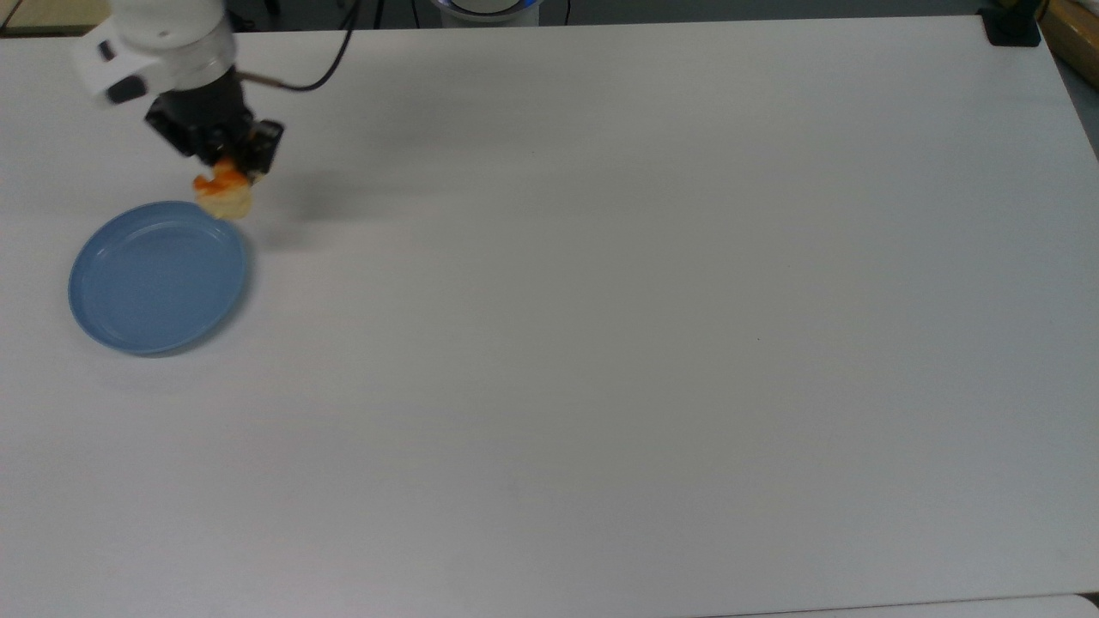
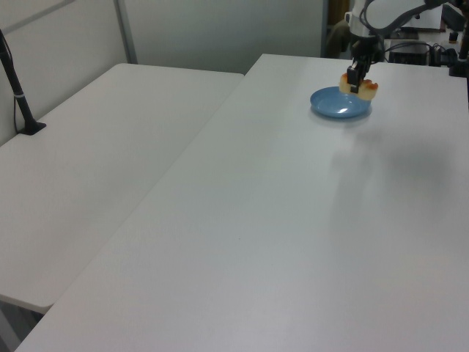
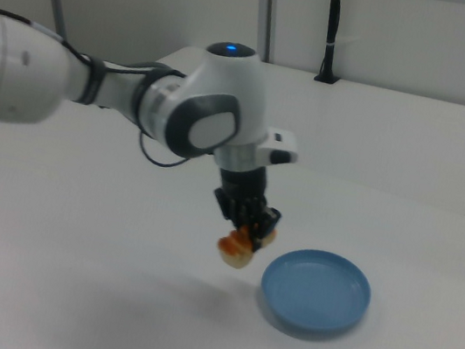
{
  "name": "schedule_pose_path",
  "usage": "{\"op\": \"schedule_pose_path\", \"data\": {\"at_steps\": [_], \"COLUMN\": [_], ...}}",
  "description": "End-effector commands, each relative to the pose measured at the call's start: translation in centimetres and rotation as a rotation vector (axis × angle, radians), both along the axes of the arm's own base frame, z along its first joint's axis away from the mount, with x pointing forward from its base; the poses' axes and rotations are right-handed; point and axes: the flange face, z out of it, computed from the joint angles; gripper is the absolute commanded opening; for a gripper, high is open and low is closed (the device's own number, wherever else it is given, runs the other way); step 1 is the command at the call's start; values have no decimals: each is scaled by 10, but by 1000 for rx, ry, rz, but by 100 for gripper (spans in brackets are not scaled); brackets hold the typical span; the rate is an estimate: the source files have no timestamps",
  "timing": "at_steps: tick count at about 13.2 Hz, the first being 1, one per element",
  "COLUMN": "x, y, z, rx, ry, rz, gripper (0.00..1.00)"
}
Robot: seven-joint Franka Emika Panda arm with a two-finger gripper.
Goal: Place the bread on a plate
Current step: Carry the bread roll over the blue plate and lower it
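Note:
My gripper [image 1: 225, 170] is shut on the bread [image 1: 223, 194], a small cream loaf with orange-brown top, and holds it in the air. In the top view the bread hangs just over the upper right rim of the light-blue plate [image 1: 154, 276]. The left view has the bread [image 2: 358, 87] above the plate's far edge [image 2: 340, 103], under the gripper [image 2: 357, 76]. In the right view the bread [image 3: 239, 247] hangs from the gripper [image 3: 248, 225], lifted off the white table, just left of the plate [image 3: 317, 290].
The white table [image 1: 601, 343] stretches wide to the top view's right. A black clamp base [image 1: 1011, 26] sits at its far right corner. In the left view a second table [image 2: 88, 161] adjoins on the left, with a black post [image 2: 18, 95].

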Motion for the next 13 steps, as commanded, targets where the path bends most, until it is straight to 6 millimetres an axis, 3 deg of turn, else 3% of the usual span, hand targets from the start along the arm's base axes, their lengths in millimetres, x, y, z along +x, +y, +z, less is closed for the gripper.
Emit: {"op": "schedule_pose_path", "data": {"at_steps": [1, 3, 5, 8, 10, 11, 12, 13], "x": [32, 34, 42, 55, 62, 62, 61, 61], "y": [-76, -107, -114, -120, -116, -116, -118, -118], "z": [-22, -42, -67, -88, -93, -93, -92, -90], "rx": [-25, -44, -50, -52, -46, -45, -47, -48], "ry": [2, -44, -68, -87, -93, -94, -92, -96], "rz": [-21, -44, -55, -68, -114, -117, -113, -116], "gripper": [28, 28, 28, 34, 55, 85, 100, 100]}}
